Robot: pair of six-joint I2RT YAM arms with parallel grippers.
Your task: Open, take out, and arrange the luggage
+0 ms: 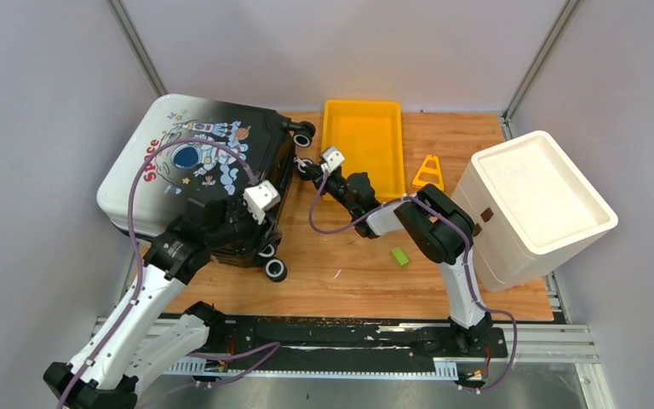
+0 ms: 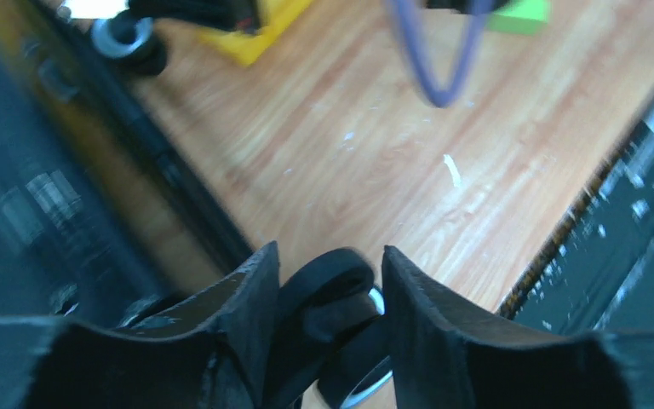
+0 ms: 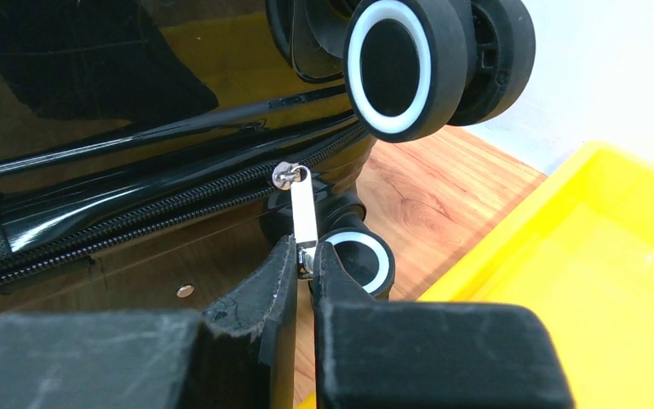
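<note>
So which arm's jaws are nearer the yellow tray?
Right. Right arm: jaws pinching the zipper pull of the luggage, beside the yellow tray. Left arm: jaws astride a near wheel, farther away.

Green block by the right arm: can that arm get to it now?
Probably not yet: the right gripper is pinched on the zipper pull of the suitcase. Once released, the green block lies uncovered close beside its elbow.

L wrist cam: luggage (image 2: 34, 196) at 9 o'clock blurred; wheel (image 2: 328, 285) part-hidden btwn fingers (image 2: 238, 324). R wrist cam: zip pull (image 3: 305, 213) end hidden in right gripper (image 3: 305, 264).
</note>
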